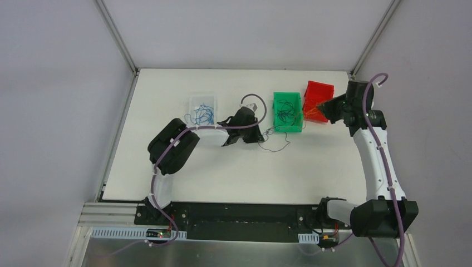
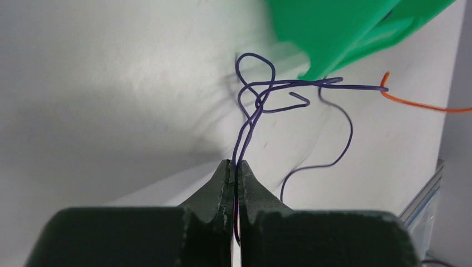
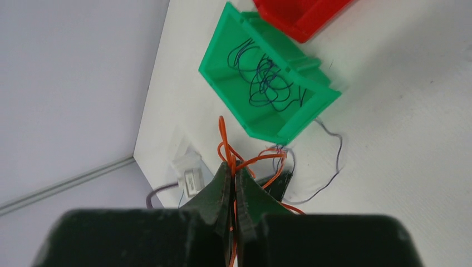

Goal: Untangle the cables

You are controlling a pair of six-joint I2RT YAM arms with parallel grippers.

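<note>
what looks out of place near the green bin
A dark cable trails loose on the table beside the green bin rather than in it, pinched in the left end effector. Its far end looks hooked on the orange cable held by the right end effector, so the two seem tangled.

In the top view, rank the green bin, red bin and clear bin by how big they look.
Largest: green bin.
Then red bin and clear bin, which look about alike; the right gripper covers part of the red one, so I would not rank those two.
</note>
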